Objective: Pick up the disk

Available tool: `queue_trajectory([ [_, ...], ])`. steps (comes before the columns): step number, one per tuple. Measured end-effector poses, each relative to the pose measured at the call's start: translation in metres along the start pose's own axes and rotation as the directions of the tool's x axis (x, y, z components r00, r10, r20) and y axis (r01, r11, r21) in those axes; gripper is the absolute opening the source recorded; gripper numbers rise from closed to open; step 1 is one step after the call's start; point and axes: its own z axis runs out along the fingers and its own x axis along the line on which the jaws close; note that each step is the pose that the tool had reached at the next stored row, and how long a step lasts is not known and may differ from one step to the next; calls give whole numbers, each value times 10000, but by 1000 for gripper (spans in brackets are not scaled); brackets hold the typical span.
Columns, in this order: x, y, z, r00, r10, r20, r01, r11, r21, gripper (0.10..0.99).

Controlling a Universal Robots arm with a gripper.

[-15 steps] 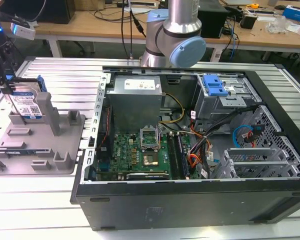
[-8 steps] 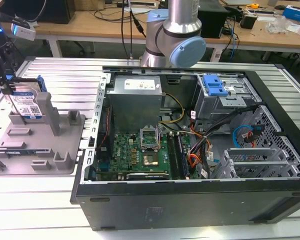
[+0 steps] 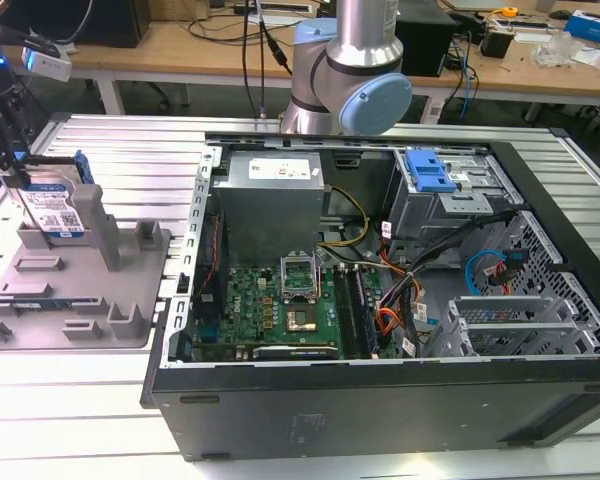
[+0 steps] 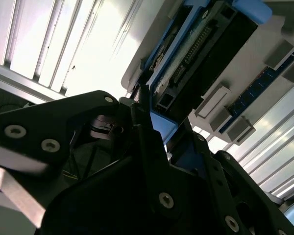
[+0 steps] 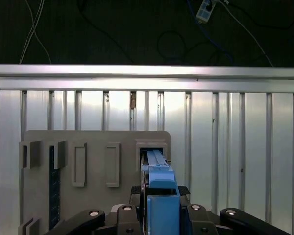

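The gripper [image 5: 159,215] has its jaws pinching the disk [image 3: 52,208], upright on edge in the fixture [image 3: 70,290] at the exterior view's left, so it lifts straight out.

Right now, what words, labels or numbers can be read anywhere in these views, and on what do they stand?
No text can be read here.
White-and-blue barcode label on the disk, which stands upright in the grey fixture: print too small to read.
White label on the power supply inside the open computer case: print too small to read.
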Motion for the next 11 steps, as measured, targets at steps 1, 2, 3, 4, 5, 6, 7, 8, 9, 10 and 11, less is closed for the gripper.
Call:
queue_trajectory([
  [1,0,0,0,10000,0,0,0,10000,0,365],
  [2,0,0,0,10000,0,0,0,10000,0,365],
  [3,0,0,-1,10000,0,1,0,10000,1,365],
  [4,0,0,-4,10000,0,2,0,10000,4,365],
  [5,0,0,-15,10000,0,3,0,10000,5,365],
  [6,0,1,-27,10000,0,2,0,10000,2,365],
  [7,0,1,-45,10000,0,1,0,10000,1,365],
  [8,1,2,-61,10000,1,1,-1,10000,1,365],
  [9,1,3,-83,10000,1,0,-1,10000,0,365],
  [10,1,3,-103,10000,0,0,0,10000,0,365],
  [11,2,4,-149,10000,0,1,0,10000,1,365],
])
